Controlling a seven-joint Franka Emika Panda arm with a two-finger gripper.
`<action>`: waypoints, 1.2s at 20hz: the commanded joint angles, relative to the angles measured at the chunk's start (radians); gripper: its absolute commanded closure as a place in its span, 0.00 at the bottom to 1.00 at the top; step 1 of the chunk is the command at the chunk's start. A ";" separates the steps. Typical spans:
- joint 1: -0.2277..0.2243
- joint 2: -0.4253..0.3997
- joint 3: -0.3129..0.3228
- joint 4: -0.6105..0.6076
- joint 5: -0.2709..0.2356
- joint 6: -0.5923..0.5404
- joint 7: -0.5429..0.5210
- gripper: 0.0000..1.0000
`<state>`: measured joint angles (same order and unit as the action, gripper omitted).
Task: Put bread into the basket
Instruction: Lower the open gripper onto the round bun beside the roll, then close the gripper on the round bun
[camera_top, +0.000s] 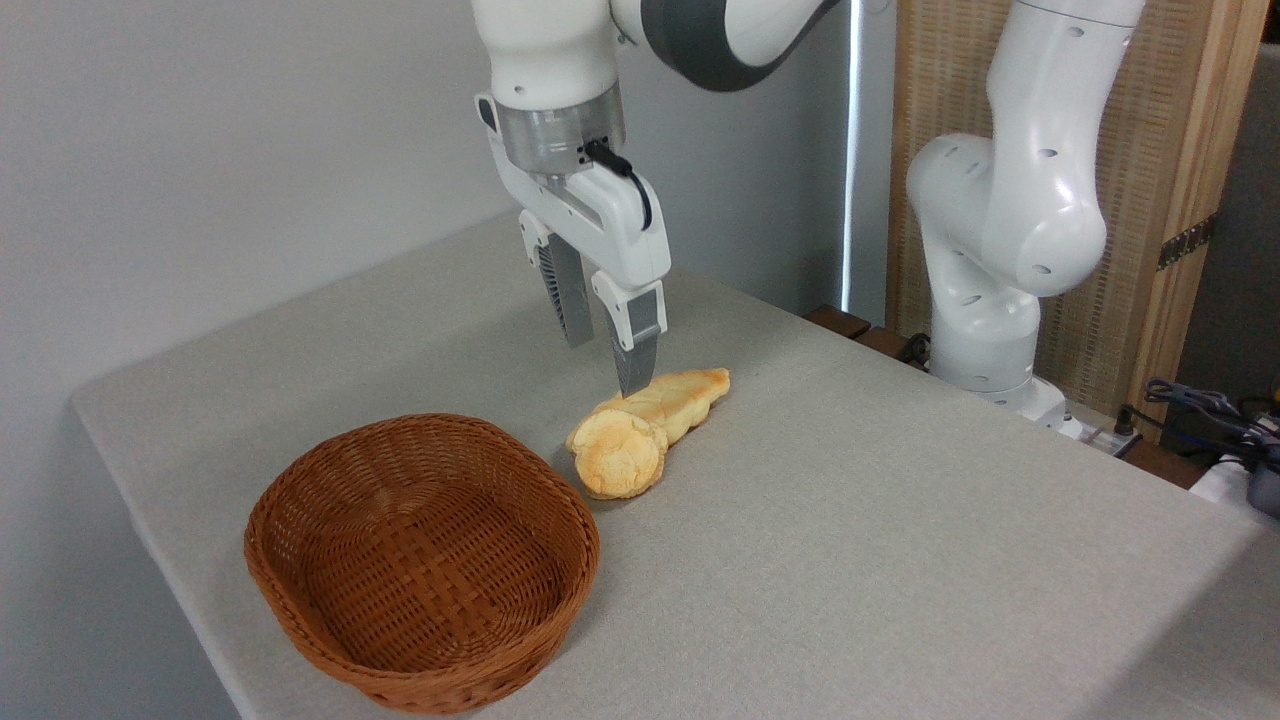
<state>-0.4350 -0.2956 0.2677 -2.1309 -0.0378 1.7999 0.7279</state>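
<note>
The bread (618, 455), a small round golden bun with a lumpy top, lies on the grey table just right of the basket (300, 590). The basket is an oval reddish-brown wicker one, and nothing lies in it. My gripper (605, 365) hangs above and slightly behind the bun, fingers pointing down and open with nothing between them. Its front fingertip (633, 378) is still well above the longer loaf behind the bun.
A longer pale braided loaf (680, 395) lies touching the bun's far side, stretching back to the right. The arm's white base (990, 290) stands at the table's far right edge. Cables lie off the table at the right (1200, 400).
</note>
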 joint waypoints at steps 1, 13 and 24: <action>-0.019 -0.023 0.015 -0.105 0.004 0.126 0.031 0.00; -0.011 0.012 0.016 -0.202 0.076 0.274 0.076 0.00; -0.007 0.047 0.021 -0.224 0.088 0.288 0.076 0.00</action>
<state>-0.4376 -0.2561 0.2733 -2.3395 0.0262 2.0635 0.7845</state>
